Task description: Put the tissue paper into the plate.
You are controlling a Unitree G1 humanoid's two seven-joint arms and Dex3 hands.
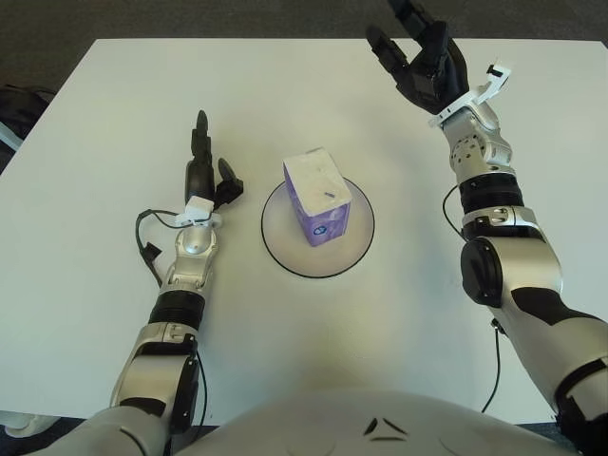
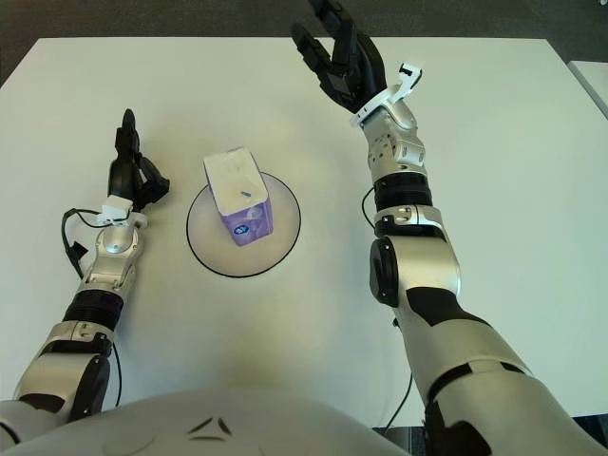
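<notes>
Right hand [image 1: 425, 59] spread, empty | left hand [image 1: 203, 171] relaxed, empty | tissue paper [image 1: 317, 196] on plate [image 1: 285, 249]

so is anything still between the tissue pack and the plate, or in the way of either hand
Nothing visible. The tissue pack already sits on the plate. The right hand is open, raised over the table's far side, with only bare table between it and the pack. The left hand shows open just left of the plate, also unobstructed.
</notes>
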